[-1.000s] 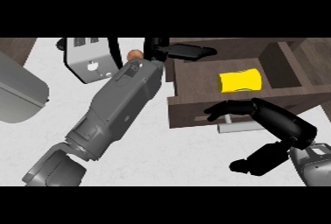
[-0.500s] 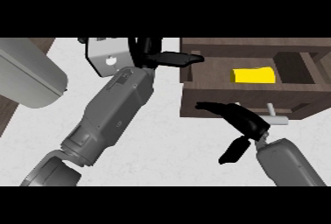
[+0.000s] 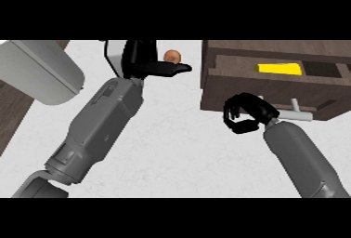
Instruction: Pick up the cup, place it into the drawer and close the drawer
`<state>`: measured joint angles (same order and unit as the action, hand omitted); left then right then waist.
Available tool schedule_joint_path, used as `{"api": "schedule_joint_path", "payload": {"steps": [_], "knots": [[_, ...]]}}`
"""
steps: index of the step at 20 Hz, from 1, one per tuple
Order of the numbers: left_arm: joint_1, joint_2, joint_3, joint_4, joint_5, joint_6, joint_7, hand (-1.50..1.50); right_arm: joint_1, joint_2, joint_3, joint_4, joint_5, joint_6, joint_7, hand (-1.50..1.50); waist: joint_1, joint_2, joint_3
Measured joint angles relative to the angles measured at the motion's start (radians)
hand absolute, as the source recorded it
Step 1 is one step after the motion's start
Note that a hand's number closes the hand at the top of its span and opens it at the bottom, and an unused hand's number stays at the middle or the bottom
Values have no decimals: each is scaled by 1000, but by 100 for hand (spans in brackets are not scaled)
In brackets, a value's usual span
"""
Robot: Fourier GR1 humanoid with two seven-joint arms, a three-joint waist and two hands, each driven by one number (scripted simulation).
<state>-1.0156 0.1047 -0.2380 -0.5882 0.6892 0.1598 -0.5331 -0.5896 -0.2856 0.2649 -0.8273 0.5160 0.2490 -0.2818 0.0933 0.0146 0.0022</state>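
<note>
The yellow cup [image 3: 280, 69] is seen lying inside the drawer [image 3: 274, 90], up at the right of the head view, so the pick-up and the placing can pretty much be called done. What's left is the closing: the drawer is pulled out and not yet shut.

The right hand [image 3: 247, 114] is parked against the drawer's front panel, just beside the pale handle [image 3: 299, 114]. Its fingers are curled in together, with nothing held in them as far as can be made out. A push from there is probably what's needed.

The left hand [image 3: 145, 60] is held well apart from the drawer, fingers relaxed, thumb stuck out, nothing gripped. A white object [image 3: 114, 53] is partly hidden behind it, and a small orange-brown round thing [image 3: 171, 56] is sat just beside it.

Counted up: one cup, one drawer, one handle, two hands, plus one grey appliance [image 3: 37, 69] at the left.
</note>
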Motion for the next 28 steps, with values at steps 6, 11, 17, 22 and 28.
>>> {"api": "schedule_joint_path", "payload": {"steps": [6, 11, 17, 22, 28], "knots": [[79, 43, -9, -61, 2, -56, 7, -150, -157, -33, -121, 202, -34, -62, -96, 150, 33, 14, 4], [117, 77, -12, -98, 6, -95, 22, -150, -191, -34, -171, 272, -78, -45, -136, 150, 48, 14, 8], [140, 94, -21, -131, 7, -125, 42, -150, -190, -51, -204, 285, -130, 31, -156, 150, 66, 14, 12], [157, 102, -25, -149, 9, -144, 44, -150, -181, -73, -208, 271, -154, 104, -148, 150, 78, 19, 13], [178, 112, -25, -163, 14, -170, 45, -150, -168, -90, -223, 248, -191, 161, -140, 150, 92, 26, 18]]}}
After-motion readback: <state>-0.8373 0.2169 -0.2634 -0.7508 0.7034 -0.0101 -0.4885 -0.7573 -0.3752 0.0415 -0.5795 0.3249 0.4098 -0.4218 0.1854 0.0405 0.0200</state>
